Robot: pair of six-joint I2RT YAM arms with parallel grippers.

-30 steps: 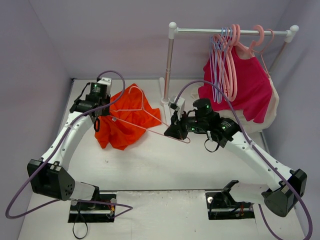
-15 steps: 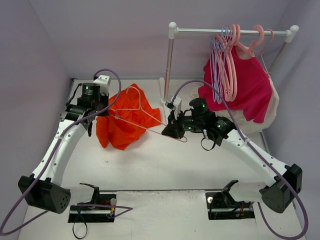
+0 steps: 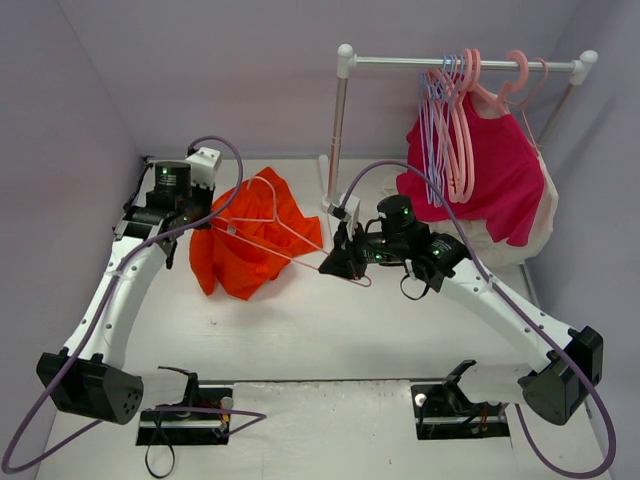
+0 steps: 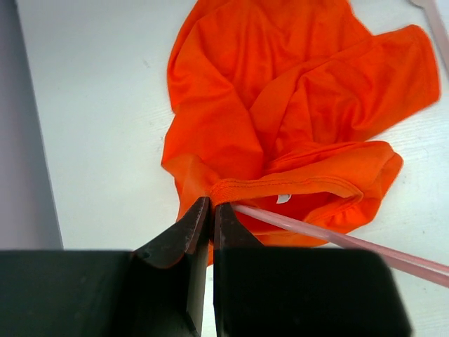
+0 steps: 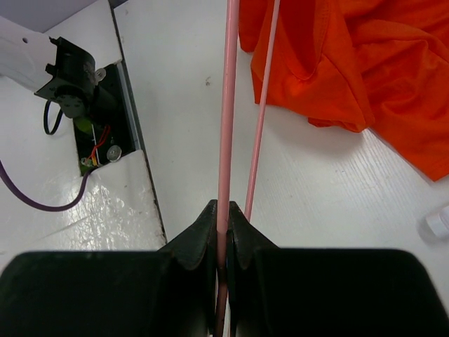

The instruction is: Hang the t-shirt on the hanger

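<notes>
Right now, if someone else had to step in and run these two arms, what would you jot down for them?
Left gripper: shut on the t-shirt at its neck hem.
Right gripper: shut on the hanger, pinching one thin bar.
Where things are: the t-shirt lies crumpled on the table, with the hanger held up above it and one end at the neck opening.
Done: both things are gripped.
Left to do: work the hanger into the neck and both shoulders; the shirt is not on it yet.
</notes>
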